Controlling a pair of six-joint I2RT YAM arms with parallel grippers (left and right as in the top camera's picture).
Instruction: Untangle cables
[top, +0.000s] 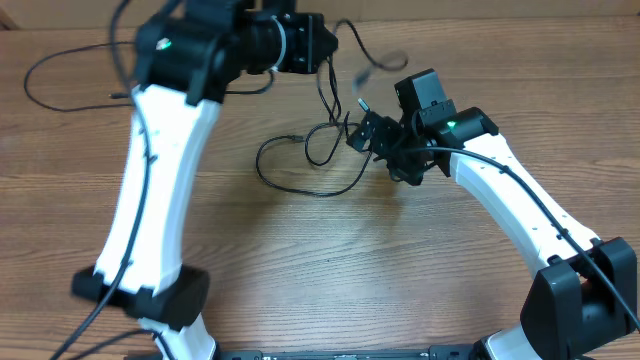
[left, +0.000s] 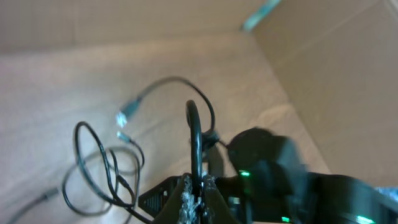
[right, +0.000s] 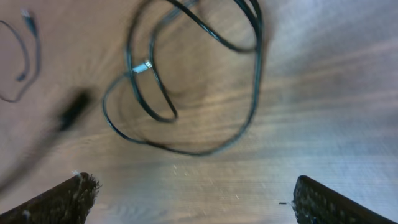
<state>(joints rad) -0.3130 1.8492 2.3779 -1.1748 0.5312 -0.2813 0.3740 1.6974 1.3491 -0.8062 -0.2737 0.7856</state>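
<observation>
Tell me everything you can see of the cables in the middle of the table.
The cables are thin, black, flexible cords with small silvery plug tips. They lie as loose, overlapping loops on the wooden table. One strand rises to the left gripper, whose fingers pinch it. The right gripper hangs open above the loops.

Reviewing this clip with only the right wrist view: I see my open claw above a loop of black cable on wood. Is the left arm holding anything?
Observer: Yes. In the left wrist view the left claw is shut on a cable, which stands up from between its fingers.
Operator: Is that strand tied to the loop under me?
Observer: It appears so. Overhead, it hangs from the raised left claw down into the loops on the table.
Operator: Any other cable around?
Observer: One separate cable lies at the table's far left, beyond the left arm.
</observation>
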